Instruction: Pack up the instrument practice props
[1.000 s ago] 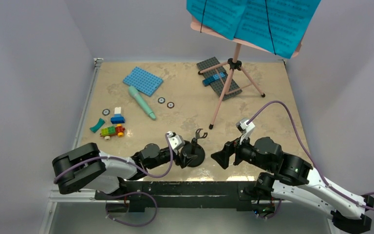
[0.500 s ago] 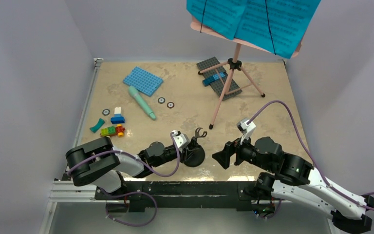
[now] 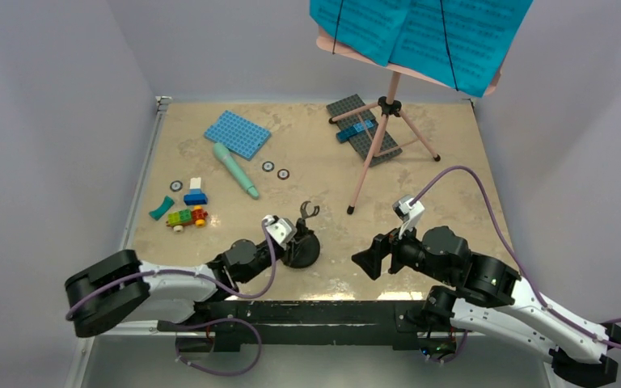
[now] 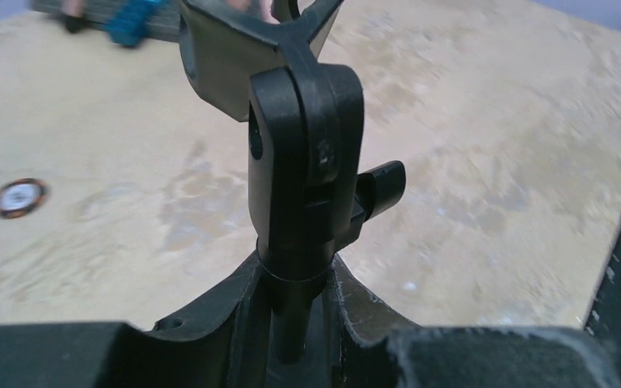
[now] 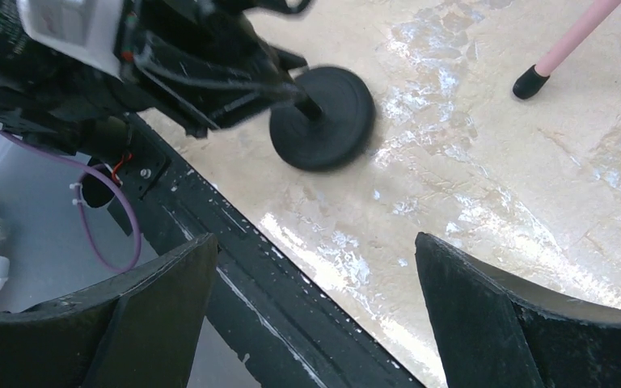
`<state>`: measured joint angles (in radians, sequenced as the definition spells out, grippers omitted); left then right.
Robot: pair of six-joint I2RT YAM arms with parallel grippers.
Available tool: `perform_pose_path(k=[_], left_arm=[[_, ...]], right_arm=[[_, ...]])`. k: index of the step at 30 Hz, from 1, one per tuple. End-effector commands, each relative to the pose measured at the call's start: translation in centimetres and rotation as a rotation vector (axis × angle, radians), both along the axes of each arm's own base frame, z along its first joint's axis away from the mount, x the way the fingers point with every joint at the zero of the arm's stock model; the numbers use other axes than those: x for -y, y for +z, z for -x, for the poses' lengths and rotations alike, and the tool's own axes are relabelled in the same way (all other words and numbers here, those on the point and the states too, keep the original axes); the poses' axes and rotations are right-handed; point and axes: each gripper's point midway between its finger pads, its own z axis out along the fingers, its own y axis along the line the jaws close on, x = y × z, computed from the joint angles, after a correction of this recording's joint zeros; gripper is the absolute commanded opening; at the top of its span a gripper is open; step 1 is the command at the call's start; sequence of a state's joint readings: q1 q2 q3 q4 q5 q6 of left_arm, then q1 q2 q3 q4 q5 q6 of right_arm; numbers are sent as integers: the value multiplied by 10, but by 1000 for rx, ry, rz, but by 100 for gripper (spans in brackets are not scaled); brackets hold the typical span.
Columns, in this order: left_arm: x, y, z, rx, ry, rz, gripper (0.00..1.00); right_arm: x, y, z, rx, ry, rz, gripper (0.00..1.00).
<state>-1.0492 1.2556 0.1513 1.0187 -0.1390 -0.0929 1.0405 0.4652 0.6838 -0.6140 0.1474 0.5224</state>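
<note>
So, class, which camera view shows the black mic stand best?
Top external: the mic stand shows whole, round base to forked clip. Right wrist gives only its base; left wrist only the post and clip hinge.

On the tan table [image 3: 307, 190] I saw a blue studded plate [image 3: 238, 133], a grey plate [image 3: 346, 107] and loose toy bricks [image 3: 187, 217].

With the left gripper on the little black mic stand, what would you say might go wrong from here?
The left gripper pinches only the thin stem of the mic stand, high above its round base, so the stand may pivot or slip when lifted. The nearest foot of the pink music stand is close by; a sideways swing might bump it and tip that tall stand.
</note>
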Motion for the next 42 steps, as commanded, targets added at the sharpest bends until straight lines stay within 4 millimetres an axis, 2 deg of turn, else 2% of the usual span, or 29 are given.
perform_pose_path(k=[1, 6, 10, 16, 21, 28, 33, 40, 41, 42], left_arm=[[-50, 58, -46, 97, 321, 88, 0], [-115, 55, -85, -67, 637, 124, 0], [-150, 44, -104, -152, 814, 112, 0], [-191, 20, -111, -216, 1009, 53, 0], [-219, 16, -114, -251, 1137, 83, 0], [-234, 22, -140, -259, 1232, 87, 0], [-242, 13, -165, -328, 1299, 33, 0], [-249, 6, -176, -379, 1352, 3, 0], [-249, 4, -176, -385, 1353, -7, 4], [-249, 3, -176, -390, 1353, -13, 12]], right_arm=[[-3, 19, -5, 44, -12, -46, 96], [-7, 15, -4, 37, 3, -55, 96], [-9, 13, -2, 32, 14, -62, 96], [-6, 17, -1, 45, 13, -73, 96], [-6, 13, -1, 42, 17, -74, 96], [-2, 12, -1, 48, 10, -66, 96], [1, 13, 1, 53, 7, -72, 96], [6, 17, 3, 59, 6, -82, 97], [7, 17, 4, 59, 5, -84, 97], [7, 17, 4, 59, 7, -84, 97]])
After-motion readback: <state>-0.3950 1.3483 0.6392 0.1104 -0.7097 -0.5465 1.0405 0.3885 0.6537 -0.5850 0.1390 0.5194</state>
